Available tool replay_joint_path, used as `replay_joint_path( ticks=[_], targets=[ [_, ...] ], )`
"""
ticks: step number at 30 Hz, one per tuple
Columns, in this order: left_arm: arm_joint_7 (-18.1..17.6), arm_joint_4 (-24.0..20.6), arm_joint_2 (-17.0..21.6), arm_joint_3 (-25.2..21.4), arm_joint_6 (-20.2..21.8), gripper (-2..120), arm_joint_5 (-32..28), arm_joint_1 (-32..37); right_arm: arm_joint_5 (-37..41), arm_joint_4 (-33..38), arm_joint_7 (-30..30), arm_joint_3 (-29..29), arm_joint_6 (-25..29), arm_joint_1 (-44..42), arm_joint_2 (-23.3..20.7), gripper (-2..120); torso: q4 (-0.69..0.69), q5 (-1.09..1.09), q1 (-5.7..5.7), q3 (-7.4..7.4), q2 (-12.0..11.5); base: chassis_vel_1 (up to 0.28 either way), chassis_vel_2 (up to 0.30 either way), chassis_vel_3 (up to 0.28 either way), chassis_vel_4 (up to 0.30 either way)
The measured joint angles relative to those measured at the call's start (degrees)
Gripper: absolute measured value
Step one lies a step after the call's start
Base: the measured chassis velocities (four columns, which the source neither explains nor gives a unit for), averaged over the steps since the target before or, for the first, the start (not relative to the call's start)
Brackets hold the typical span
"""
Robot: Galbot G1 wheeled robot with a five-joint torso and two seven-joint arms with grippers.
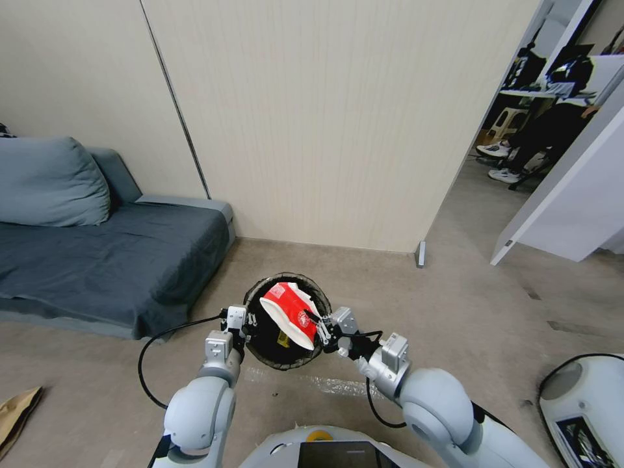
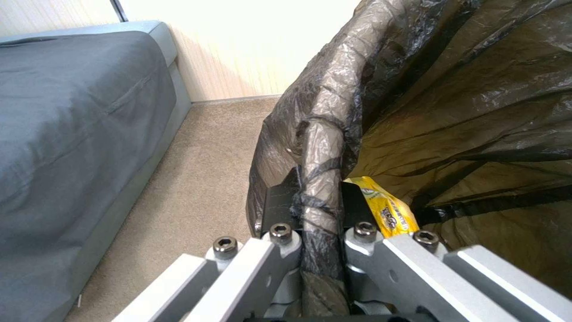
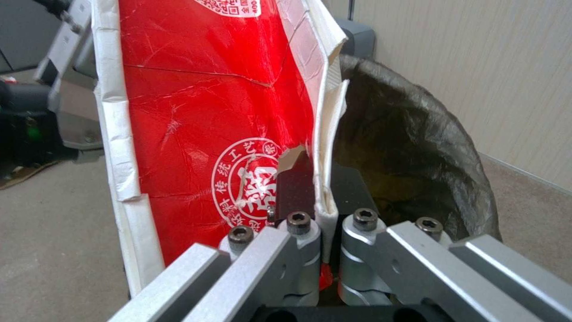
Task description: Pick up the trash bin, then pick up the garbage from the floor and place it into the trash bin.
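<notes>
The trash bin (image 1: 286, 361), round with a dark liner, hangs just above the floor in front of me. My left gripper (image 1: 246, 322) is shut on its left rim; the left wrist view shows the fingers (image 2: 280, 201) clamping the liner-covered rim (image 2: 319, 147). My right gripper (image 1: 320, 327) is shut on the edge of a red-and-white packet (image 1: 289, 311), held tilted over the bin's mouth. In the right wrist view the packet (image 3: 196, 112) stands before the liner (image 3: 405, 147). A yellow snack wrapper (image 2: 387, 210) lies inside the bin. A crumpled brown paper bag (image 1: 16, 416) lies on the floor at far left.
A grey sofa (image 1: 97, 260) with a cushion stands to the left, and a pale wall panel (image 1: 325, 130) is straight ahead. Clear plastic (image 1: 335, 385) lies on the floor under the bin. Another white machine (image 1: 585, 403) stands at lower right. An open doorway (image 1: 481, 195) is at right.
</notes>
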Motion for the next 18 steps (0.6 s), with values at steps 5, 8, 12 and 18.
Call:
replay_joint_path(
  ticks=[5, 8, 12, 18],
  targets=[
    [0.01, -0.33, -0.09, 0.09, 0.0, 1, 0.06, 0.02, -0.51, -1.36, -0.03, -0.14, 0.03, 0.26, 0.11, 1, 0.0, 0.0, 0.0, 0.0, 0.0, 0.0, 0.0, 0.0, 0.0],
    [0.03, -0.51, -0.15, 0.19, 0.0, 1, 0.12, 0.06, -0.7, -2.11, 0.23, -0.46, -0.11, 0.76, 0.2, 8, 0.0, 0.0, 0.0, 0.0, 0.0, 0.0, 0.0, 0.0, 0.0],
    [0.08, -0.7, -0.26, 0.24, 0.0, 1, 0.25, 0.23, -0.62, -3.13, 1.93, -1.3, -0.14, 1.6, 0.69, 22, 0.0, 0.0, 0.0, 0.0, 0.0, 0.0, 0.0, 0.0, 0.0],
    [0.24, -1.1, -0.18, 0.27, 0.0, 1, 0.27, 0.44, -0.34, -3.37, 2.68, -1.17, -0.16, 1.57, 0.74, 46, 0.0, 0.0, 0.0, 0.0, 0.0, 0.0, 0.0, 0.0, 0.0]
  ],
)
